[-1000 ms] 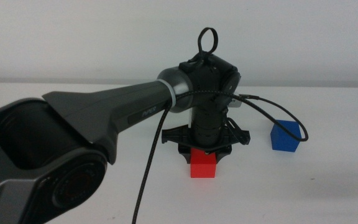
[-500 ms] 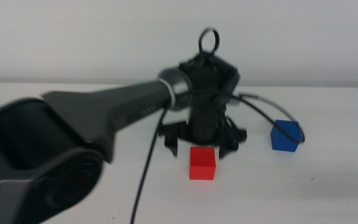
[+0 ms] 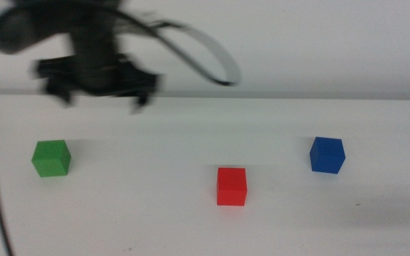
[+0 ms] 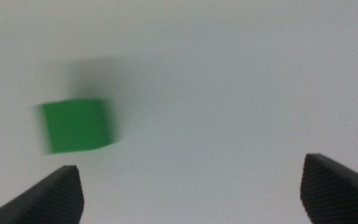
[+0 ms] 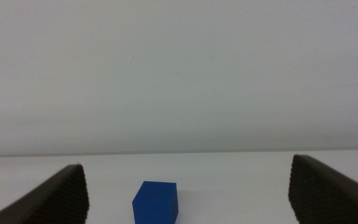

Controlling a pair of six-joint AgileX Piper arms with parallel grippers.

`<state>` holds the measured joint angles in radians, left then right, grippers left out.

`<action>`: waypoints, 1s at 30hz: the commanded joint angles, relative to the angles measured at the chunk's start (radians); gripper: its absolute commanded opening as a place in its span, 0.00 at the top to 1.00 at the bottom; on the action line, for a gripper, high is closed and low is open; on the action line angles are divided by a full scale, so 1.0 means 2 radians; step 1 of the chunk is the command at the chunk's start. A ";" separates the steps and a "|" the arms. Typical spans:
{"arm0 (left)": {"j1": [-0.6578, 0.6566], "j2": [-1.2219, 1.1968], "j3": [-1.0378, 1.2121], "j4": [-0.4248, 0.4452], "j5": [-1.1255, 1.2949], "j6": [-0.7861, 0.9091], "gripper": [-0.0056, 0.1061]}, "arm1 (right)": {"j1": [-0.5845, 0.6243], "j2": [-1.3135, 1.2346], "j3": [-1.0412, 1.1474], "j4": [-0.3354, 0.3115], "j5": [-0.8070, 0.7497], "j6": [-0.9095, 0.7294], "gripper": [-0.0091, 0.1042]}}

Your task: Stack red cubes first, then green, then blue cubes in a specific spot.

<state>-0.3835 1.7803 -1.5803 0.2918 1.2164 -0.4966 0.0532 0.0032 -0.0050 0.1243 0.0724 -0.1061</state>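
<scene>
**Three cubes lie apart on the table, left gripper high over the green one**

Nearest to the camera in the middle view is the red cube. It sits alone on the white table, a little right of the centre, and nothing touches it.

A bit farther back, two more cubes stand on the two sides. The green cube is at the left, well apart from the red one. The blue cube is at the right, nearer to the red one but not touching it. No cube is on top of another.

Farthest back, at the upper left, the left gripper hangs in the air, blurred, above and behind the green cube. In its wrist view its jaws stand wide apart with nothing between them, and the green cube lies on the table beyond them, blurred too.

The right gripper shows only in its own wrist view. Its jaws are also wide apart and hold nothing. The blue cube sits on the table ahead, between the two jaws.
</scene>
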 commanded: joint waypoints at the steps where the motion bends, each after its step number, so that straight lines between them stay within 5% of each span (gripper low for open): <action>1: 0.059 -0.003 0.022 -0.021 0.035 0.040 0.11 | -0.002 -0.020 0.022 -0.003 -0.004 0.001 0.17; 10: 0.228 0.055 0.025 -0.160 -0.020 0.149 0.11 | -0.002 -0.020 0.022 -0.003 -0.004 0.001 0.17; 30: 0.233 0.115 0.025 -0.153 -0.056 0.212 0.11 | -0.002 -0.020 0.022 -0.003 -0.004 0.001 0.17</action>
<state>0.0820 2.0027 -1.5343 -0.0132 1.1226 -0.0844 0.0532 0.0032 -0.0050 0.1243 0.0724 -0.1041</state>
